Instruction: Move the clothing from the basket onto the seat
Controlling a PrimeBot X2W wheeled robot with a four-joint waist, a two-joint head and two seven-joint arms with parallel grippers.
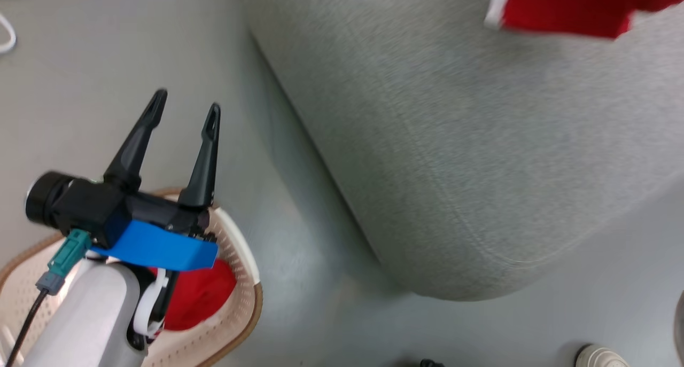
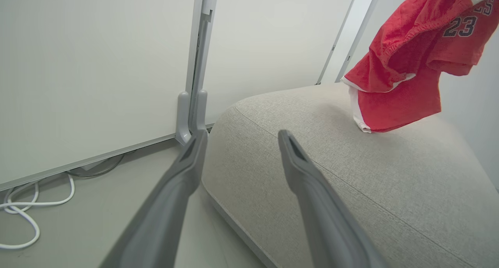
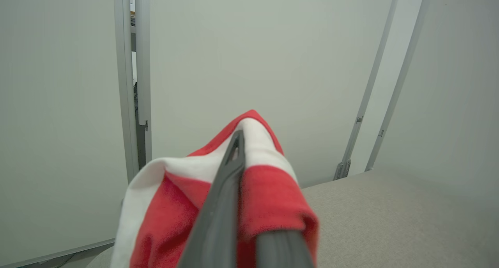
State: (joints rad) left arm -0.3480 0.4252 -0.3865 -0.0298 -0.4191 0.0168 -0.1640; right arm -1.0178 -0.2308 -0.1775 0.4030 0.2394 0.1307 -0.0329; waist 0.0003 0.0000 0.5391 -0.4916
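— At upper right, left wrist view: any writing on the garment [image 2: 405, 69]?
— "23". The right gripper [image 3: 243, 151] clamps it over the woven seat [image 2: 351, 182]; the left gripper [image 1: 187, 104] is spread above the perforated basket [image 1: 251, 297], red cloth [image 1: 203, 295] inside.

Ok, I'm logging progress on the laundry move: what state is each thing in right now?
Left gripper: open, fingers empty.
Right gripper: shut on the red-and-white garment.
Red-and-white garment: held up, hanging over the seat.
Red garment: lying in the basket.
Basket: on the floor, one garment inside.
Seat: held garment not yet let go onto it.
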